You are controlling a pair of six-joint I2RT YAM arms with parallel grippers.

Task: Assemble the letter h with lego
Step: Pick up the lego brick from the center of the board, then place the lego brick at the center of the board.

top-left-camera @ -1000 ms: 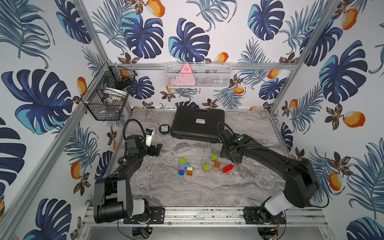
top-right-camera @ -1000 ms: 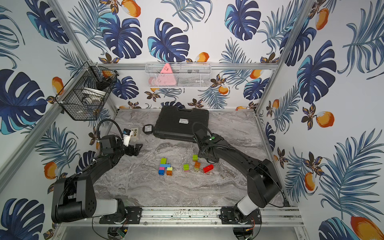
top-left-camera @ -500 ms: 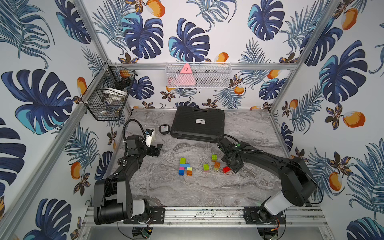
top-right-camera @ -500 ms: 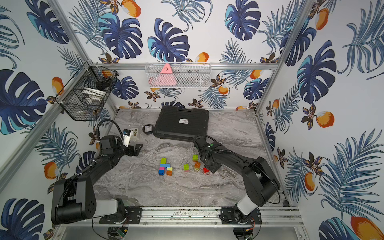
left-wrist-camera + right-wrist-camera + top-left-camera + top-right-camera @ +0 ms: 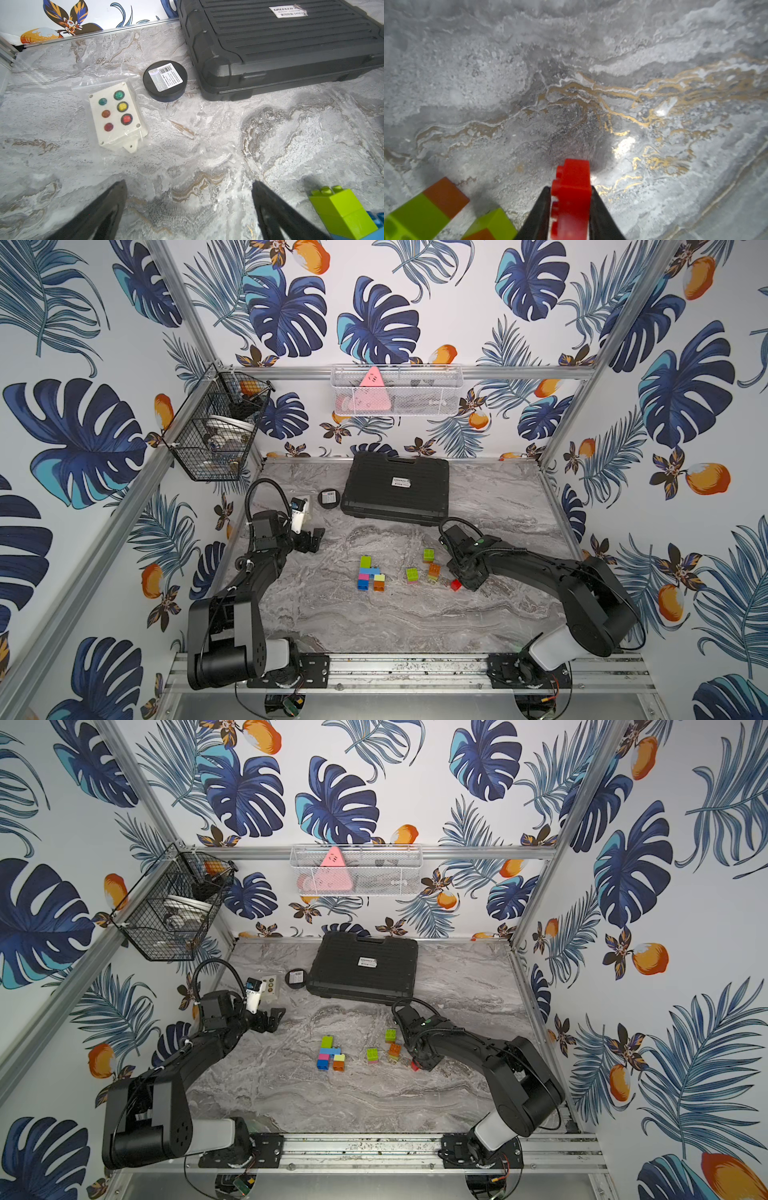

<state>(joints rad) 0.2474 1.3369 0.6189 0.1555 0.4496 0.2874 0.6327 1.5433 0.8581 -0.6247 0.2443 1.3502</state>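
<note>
- right gripper [image 5: 570, 189] clamped on the red lego brick [image 5: 572, 174] — low by the marble table [image 5: 374, 626], just beside the loose green and orange bricks [image 5: 433, 571]
- left gripper [image 5: 188, 184] jaws wide apart, near the blue-pink-green stack [image 5: 368, 572]

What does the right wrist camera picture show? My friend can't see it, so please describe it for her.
The right gripper is shut on a red lego brick, its two black jaws pinching the brick's sides, over a grey marble tabletop with gold veins. Nearby sit two lime green and orange lego stacks.
</note>
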